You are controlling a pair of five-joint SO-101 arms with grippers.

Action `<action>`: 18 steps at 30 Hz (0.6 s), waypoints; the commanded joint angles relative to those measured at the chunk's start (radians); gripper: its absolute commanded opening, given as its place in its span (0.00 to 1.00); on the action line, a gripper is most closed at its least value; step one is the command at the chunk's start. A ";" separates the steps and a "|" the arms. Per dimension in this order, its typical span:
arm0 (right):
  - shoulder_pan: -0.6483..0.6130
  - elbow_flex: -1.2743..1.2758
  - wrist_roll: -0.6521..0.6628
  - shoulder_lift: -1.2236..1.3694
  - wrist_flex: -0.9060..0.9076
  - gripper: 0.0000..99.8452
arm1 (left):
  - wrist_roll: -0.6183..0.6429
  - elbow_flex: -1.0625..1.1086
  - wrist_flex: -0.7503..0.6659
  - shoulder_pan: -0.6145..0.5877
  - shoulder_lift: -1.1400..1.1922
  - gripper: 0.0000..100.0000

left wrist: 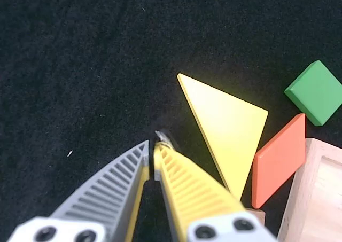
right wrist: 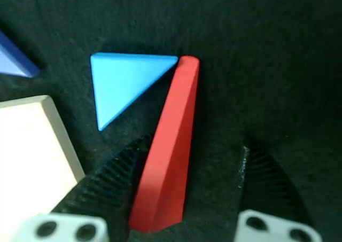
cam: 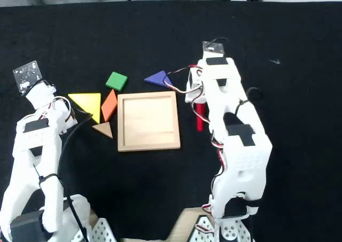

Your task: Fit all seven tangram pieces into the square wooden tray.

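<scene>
Jaws of my right gripper (right wrist: 192, 146) stand wide open and grip nothing. The red piece (right wrist: 168, 151) lies between them, close against one finger (right wrist: 115, 172) and well clear of the other. It looks tipped up on an edge, though I cannot tell for certain. Its far end touches a corner of the light blue triangle (right wrist: 120, 82).

My left gripper (left wrist: 153, 146) is closed on itself with nothing between its tips, just beside the yellow triangle (left wrist: 227, 130).

From the high view, taking the wooden tray (cam: 148, 121) as the dial:
- Red piece (cam: 200, 118): 3 o'clock, near the rim.
- Dark blue triangle (cam: 158, 79): about 12 o'clock.
- Green square (cam: 116, 81): 11 o'clock.
- Orange parallelogram (cam: 109, 104): 10 o'clock, just beside the rim.
- Yellow triangle (cam: 88, 104): farther out, beyond the orange one.
- Small tan triangle (cam: 103, 129): 9 o'clock.

The speckled plate on my left wrist (cam: 26, 75) carries marks too small to read.
</scene>
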 commanded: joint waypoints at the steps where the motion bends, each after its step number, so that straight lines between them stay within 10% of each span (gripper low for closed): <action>1: 0.031 -0.022 0.015 -0.056 0.015 0.24 | 0.000 -0.005 -0.021 0.019 -0.002 0.03; 18: 0.026 -0.041 0.072 -0.205 0.143 0.05 | 0.000 -0.005 -0.021 0.019 0.002 0.03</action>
